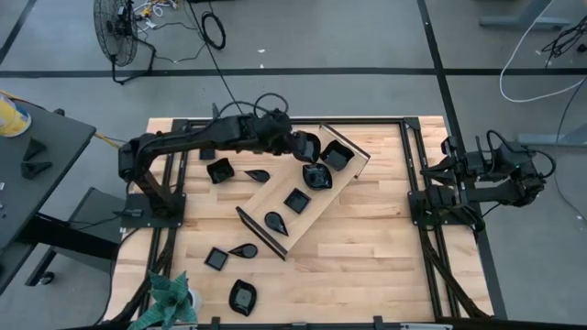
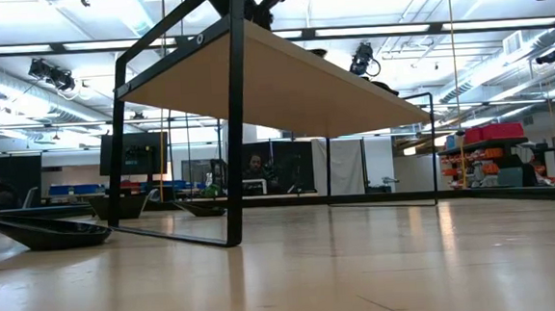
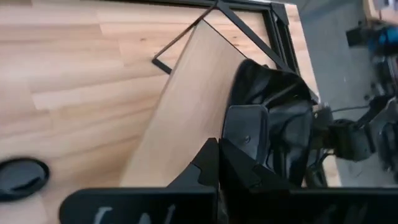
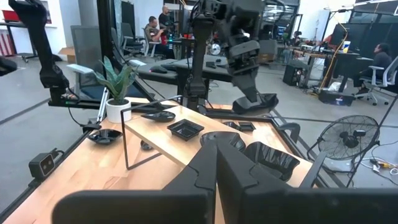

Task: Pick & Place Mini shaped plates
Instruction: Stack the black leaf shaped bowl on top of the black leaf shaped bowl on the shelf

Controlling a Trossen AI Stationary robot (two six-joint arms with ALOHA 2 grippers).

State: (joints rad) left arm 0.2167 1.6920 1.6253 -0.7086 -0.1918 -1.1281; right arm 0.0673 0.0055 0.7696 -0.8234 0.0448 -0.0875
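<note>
The left gripper (image 1: 307, 145) hovers above the upper end of the long light-wood tray (image 1: 275, 197), its fingers clamped tight on a glossy black wavy-rimmed plate (image 3: 273, 106); the left wrist view shows one dark finger (image 3: 245, 134) pressed against the plate's inner face, with the plate tilted well off level and the tray surface beneath it. The step in hand appears to be the placement of this plate on the tray. To do it well, bring the plate over a bare stretch of tray, clear of the four plates already on it: a square plate (image 1: 336, 157) at the upper end, a wavy-rimmed plate (image 1: 316, 176) next, another square plate (image 1: 295, 200) at the middle, and a teardrop plate (image 1: 275, 221) toward the lower end. Level the plate before descent, lower it until it rests on the wood, and only then release, since a tilted release may let it slide or strike a neighbour. Further mini shaped plates lie on the table (image 1: 367, 238) beside the tray: a square plate (image 1: 220, 170), a teardrop plate (image 1: 257, 174), a square plate (image 1: 215, 258), a teardrop plate (image 1: 245, 249) and a wavy-rimmed plate (image 1: 242, 297). The right gripper (image 1: 451, 171) waits at the table's right edge, closed and empty.
</note>
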